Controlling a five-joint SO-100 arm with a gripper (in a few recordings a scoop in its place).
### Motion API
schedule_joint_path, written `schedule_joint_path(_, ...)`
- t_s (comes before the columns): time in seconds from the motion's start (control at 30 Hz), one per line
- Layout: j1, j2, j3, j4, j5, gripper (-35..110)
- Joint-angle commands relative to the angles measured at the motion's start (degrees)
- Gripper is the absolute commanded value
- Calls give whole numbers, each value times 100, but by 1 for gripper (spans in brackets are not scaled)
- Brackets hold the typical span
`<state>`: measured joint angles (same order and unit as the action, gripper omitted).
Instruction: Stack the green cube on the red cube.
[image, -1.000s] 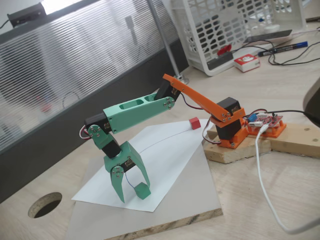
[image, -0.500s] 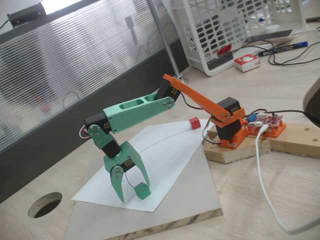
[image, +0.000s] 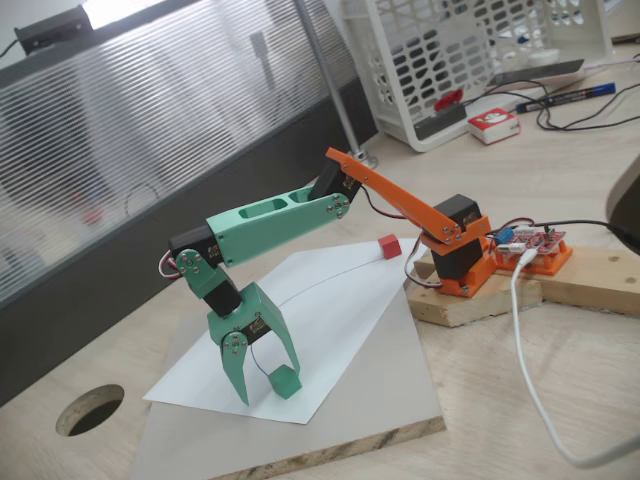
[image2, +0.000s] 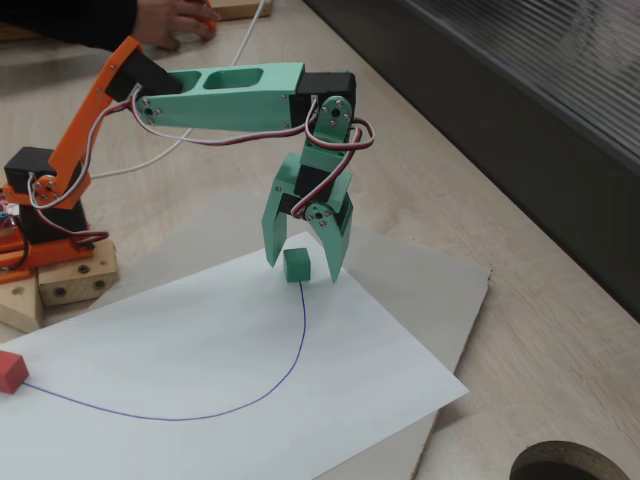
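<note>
Item: gripper (image2: 302, 262), pointing down over the white paper sheet (image2: 230, 370); we record its jaws spread wide, straddling the green cube (image2: 296, 264) without gripping it.

Item: green cube (image: 286, 381), resting on the sheet near one end of a blue pen line (image2: 290, 360).

Item: red cube (image: 389, 246), at the sheet's far corner, well apart from the gripper; also (image2: 12, 371).
</note>
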<state>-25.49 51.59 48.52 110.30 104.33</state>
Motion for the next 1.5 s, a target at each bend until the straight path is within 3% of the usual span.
schedule_joint_path(0.0, -62, 70, -44, 18, 62, 53)
schedule_joint_path(1.47, -70, -325, -97, -264, 79, 52)
